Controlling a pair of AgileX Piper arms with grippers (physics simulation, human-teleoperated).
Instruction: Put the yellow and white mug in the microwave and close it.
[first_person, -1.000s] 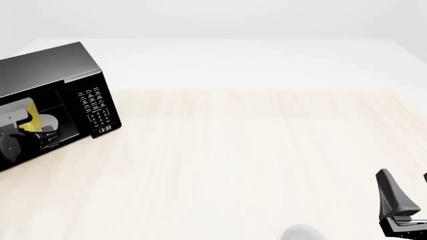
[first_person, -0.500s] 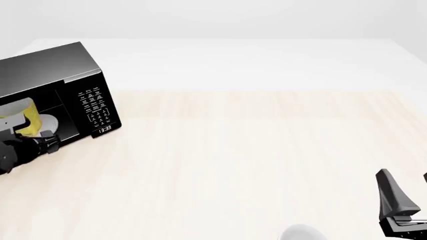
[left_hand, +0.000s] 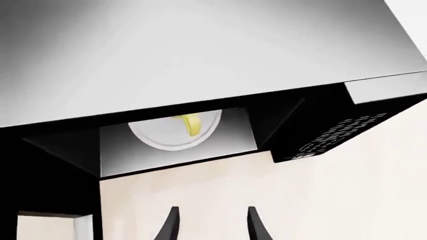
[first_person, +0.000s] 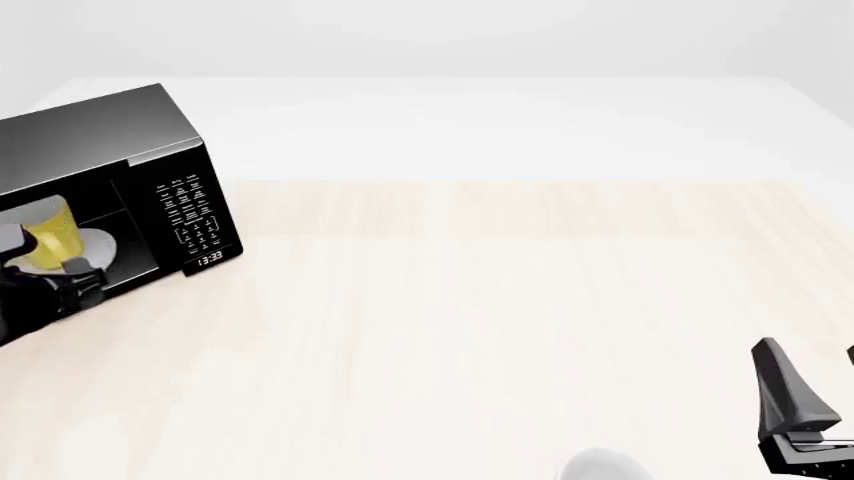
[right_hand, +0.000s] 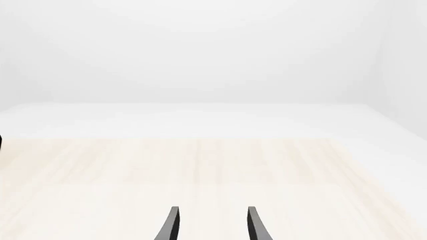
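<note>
Sitting at the table's (first_person: 507, 300) far left edge, one microwave (first_person: 147, 130) is standing with its cavity open; one yellow and white mug (first_person: 48, 236) is resting upright inside it on the round white turntable plate (left_hand: 152, 136), its handle showing in the left wrist view; the left gripper (left_hand: 209, 225) is hanging just outside the opening, its two fingers parted with nothing between them; the button panel (first_person: 191, 215) is facing the table's middle; at the near right corner, the right gripper (right_hand: 209, 225) is hovering over bare wood, fingers likewise spread and holding nothing.
</note>
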